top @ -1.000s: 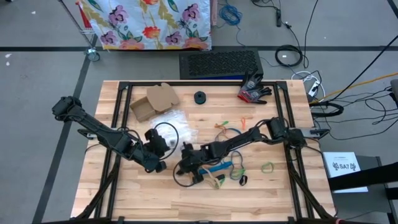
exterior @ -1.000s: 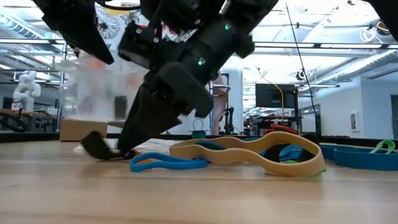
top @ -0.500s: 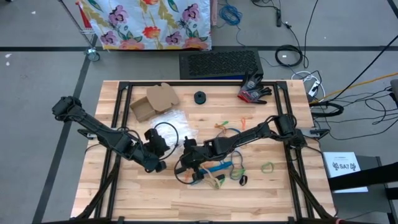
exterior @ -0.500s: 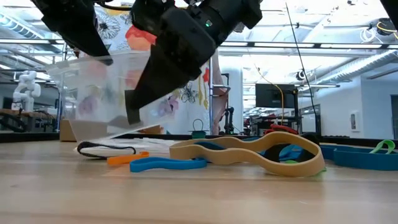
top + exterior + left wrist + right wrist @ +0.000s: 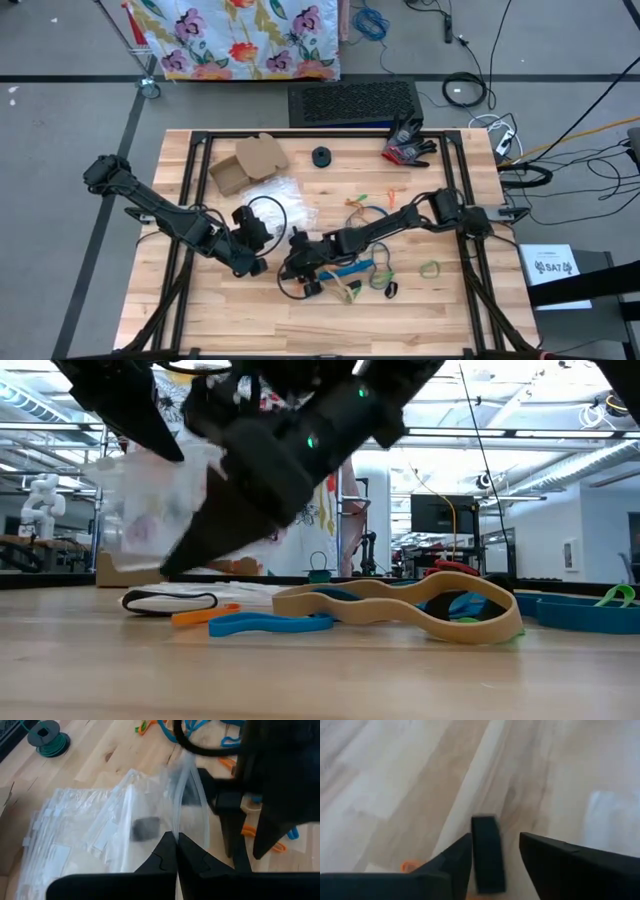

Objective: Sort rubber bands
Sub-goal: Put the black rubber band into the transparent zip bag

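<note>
Right gripper (image 5: 492, 851) low, fingers now apart | black band (image 5: 487, 852) lengthwise between | left gripper (image 5: 176, 851) pinching bag (image 5: 95, 830)

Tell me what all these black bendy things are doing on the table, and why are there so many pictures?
Those are two robot arms, each ending in a claw with two fingers. One picture looks straight down from above, one peeks across the wooden table from its surface, and two come from little cameras on the arms' wrists.

On the table lie colourful rubber bands, a pile of clear plastic bags, a cardboard box, a spool of green wire and a red and black glove.

The left claw is pinched shut on a clear plastic bag. The right claw is just beside it, with its fingers apart. A black rubber band shows between them, but I can't tell whether it is held.
</note>
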Controlling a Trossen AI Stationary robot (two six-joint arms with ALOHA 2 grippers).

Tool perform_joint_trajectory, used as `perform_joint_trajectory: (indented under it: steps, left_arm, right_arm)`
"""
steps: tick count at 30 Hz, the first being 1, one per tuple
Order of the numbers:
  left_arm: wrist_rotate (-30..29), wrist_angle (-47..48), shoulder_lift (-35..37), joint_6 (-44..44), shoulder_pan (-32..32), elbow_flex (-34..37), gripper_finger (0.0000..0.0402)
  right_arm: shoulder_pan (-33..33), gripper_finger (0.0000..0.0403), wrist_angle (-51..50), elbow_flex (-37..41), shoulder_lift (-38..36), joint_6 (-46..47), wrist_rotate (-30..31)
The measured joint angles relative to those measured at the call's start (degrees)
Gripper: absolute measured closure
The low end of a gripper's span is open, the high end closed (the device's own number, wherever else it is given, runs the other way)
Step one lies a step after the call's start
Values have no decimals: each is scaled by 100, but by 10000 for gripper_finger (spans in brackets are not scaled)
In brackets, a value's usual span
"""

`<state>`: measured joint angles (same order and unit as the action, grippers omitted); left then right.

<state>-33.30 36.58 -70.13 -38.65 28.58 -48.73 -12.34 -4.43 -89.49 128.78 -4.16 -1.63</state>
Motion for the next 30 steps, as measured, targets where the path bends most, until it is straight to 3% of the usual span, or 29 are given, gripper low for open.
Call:
perform_joint_trajectory:
  steps: [4,7,9,14,22,27,30]
  left_arm:
    - [0,1,0,2,0,-2,401]
    - [0,6,0,2,0,-2,401]
    - [0,0,0,2,0,-2,401]
    - [0,-5,0,-2,-11,0,401]
    - [-25,-29,-26,-152,-318,-2,401]
    - [60,-266,-27,-151,-494,-2,401]
    - [284,-566,-26,-93,-584,-2,401]
  right_arm:
    - [40,222,-83,0,183,54,-29]
    - [41,229,-161,-8,210,-90,-18]
    - [43,259,-287,-22,209,-98,26]
    - [45,385,-855,-4,2,-141,37]
    - [-129,399,-2116,13,-1017,-210,1321]
    - [-212,401,-1858,9,-1697,-478,1503]
    - [-191,401,-1311,-2,-1892,-846,2009]
